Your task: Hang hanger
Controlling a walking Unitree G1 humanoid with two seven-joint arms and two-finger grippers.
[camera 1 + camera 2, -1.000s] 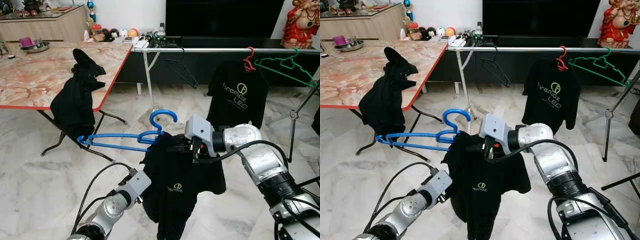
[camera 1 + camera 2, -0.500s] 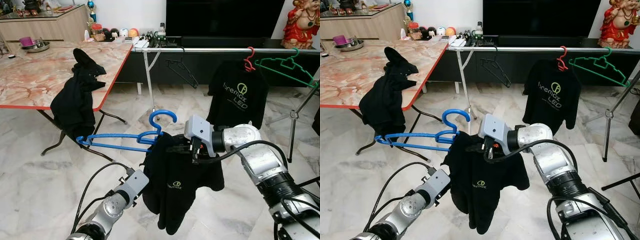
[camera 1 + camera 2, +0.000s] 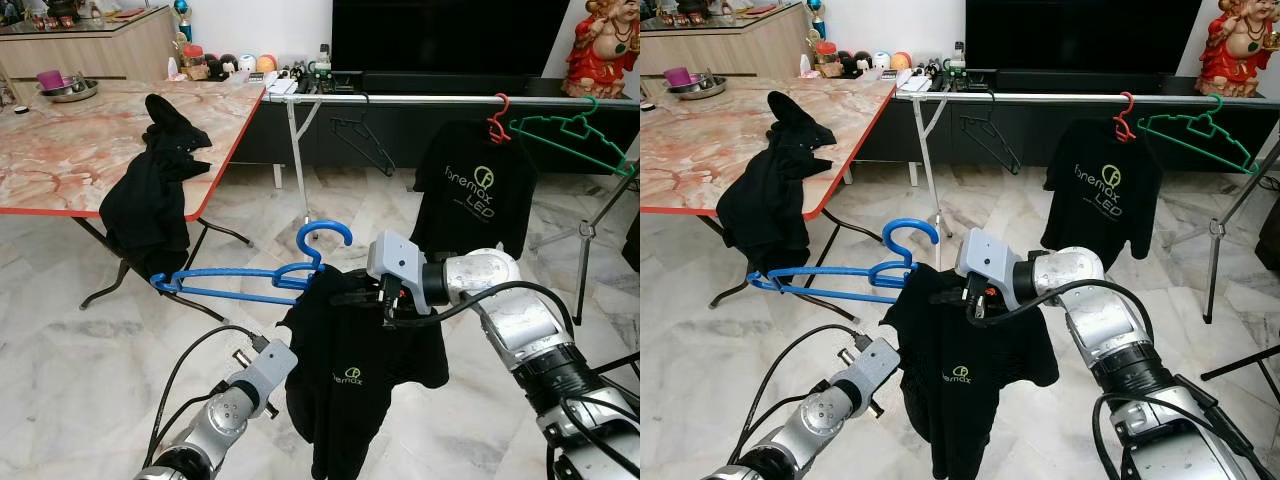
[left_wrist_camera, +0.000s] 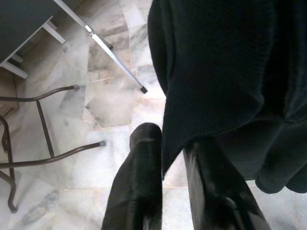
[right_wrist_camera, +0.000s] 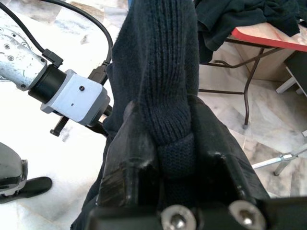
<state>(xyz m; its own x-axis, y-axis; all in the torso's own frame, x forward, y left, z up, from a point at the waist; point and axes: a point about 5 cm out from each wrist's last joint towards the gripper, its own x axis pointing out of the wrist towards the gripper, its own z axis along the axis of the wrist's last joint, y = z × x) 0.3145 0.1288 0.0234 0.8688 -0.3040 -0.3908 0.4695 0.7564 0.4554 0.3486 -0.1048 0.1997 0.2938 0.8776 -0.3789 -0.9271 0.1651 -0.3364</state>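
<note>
In the left eye view I am seeing the right gripper (image 3: 352, 297) holding a black shirt (image 3: 360, 375) by its collar, out in front of the clothes rail (image 3: 440, 100) and well below it. The blue hanger (image 3: 262, 272) is sticking out of the shirt's shoulder towards the worktop (image 3: 70, 150); its hook is pointing up, and its far end is reaching just below the black garment (image 3: 150, 190) draped over the worktop's edge. How much of the hanger is sitting inside the shirt I cannot tell, since the cloth is hiding it. On the rail, another black shirt is hanging from a red hanger (image 3: 497, 118), with a green hanger (image 3: 572, 135) beside it and a thin black hanger (image 3: 362, 135) nearer the worktop. The left gripper (image 3: 290, 385) is sitting at the shirt's lower edge, its fingers hidden from view.

The right eye view is giving me the same layout, and the shirt's bottom is running off the frame.

In the left wrist view, the left fingers (image 4: 139, 182) are standing narrowly parted with the shirt's hem between them; whether they are actually pinching it I cannot tell.

In the right wrist view, the right fingers (image 5: 129, 148) are clamping a thick bunched fold of the shirt.
</note>
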